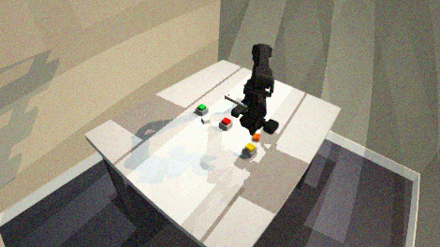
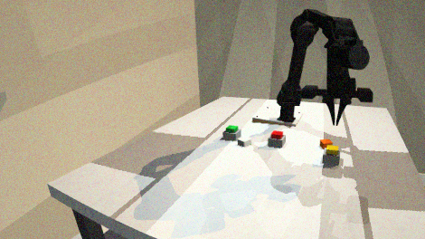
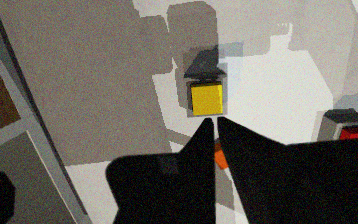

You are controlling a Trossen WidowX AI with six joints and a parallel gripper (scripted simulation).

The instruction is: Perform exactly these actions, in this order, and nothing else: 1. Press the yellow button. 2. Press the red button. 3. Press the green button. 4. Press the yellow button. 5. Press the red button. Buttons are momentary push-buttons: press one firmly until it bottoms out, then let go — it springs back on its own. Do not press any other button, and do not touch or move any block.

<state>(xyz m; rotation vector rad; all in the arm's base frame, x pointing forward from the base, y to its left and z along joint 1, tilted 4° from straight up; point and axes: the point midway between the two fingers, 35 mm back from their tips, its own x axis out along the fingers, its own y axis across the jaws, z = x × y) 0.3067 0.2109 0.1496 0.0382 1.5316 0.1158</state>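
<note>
Black hand (image 2: 335, 124) (image 3: 214, 123) above table (image 1: 187, 159) (image 2: 199, 167), empty

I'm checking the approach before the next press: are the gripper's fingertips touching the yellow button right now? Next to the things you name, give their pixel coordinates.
No, the gripper (image 2: 335, 124) (image 3: 214, 123) hangs in the air, its tips well above the yellow button (image 2: 332, 149) (image 3: 207, 99).

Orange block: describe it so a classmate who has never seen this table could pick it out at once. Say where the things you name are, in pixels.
On the pale table (image 1: 164, 168) (image 2: 190, 199), find the square yellow push-button (image 1: 250, 148) (image 2: 332, 149) (image 3: 207, 99) on its grey base. Right beside it lies a small orange block (image 1: 256, 138) (image 2: 325, 143) (image 3: 221, 158). Unlike the buttons, it has no grey base.
</note>
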